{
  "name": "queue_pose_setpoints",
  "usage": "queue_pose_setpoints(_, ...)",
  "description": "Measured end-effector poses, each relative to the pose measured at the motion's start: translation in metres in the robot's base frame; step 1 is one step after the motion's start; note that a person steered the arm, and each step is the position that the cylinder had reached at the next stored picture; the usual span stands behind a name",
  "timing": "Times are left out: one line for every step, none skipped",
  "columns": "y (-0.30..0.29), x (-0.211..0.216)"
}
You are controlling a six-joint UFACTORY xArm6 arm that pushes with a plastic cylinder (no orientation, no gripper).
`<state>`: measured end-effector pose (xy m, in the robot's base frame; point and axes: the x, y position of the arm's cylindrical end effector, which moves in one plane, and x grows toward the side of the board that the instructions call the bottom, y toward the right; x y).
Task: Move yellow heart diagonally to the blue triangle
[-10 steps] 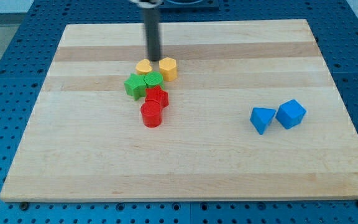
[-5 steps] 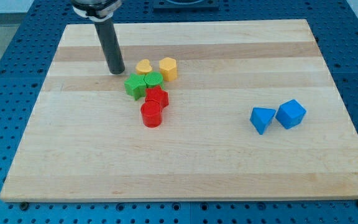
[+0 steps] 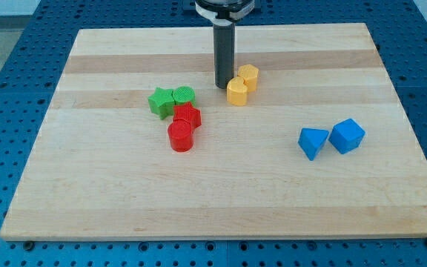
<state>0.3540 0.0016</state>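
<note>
The yellow heart (image 3: 236,91) lies near the board's top centre, touching a yellow hexagon block (image 3: 248,76) just above and to its right. My tip (image 3: 222,86) stands right against the heart's upper left side. The blue triangle (image 3: 313,142) lies at the view's right, well below and right of the heart, beside a blue cube (image 3: 346,136).
A cluster sits left of centre: a green star (image 3: 160,101), a green round block (image 3: 184,96), a red star (image 3: 187,115) and a red cylinder (image 3: 180,136). The wooden board (image 3: 87,185) rests on a blue perforated table.
My tip swung left of the cluster, then moved right, pushing the yellow heart and yellow hexagon to the right, away from the green and red blocks.
</note>
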Motion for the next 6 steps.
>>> queue_pose_setpoints(0.001,0.0)
queue_pose_setpoints(0.004,0.0)
queue_pose_setpoints(0.006,0.0)
queue_pose_setpoints(0.02,0.001)
queue_pose_setpoints(0.067,0.043)
queue_pose_setpoints(0.097,0.067)
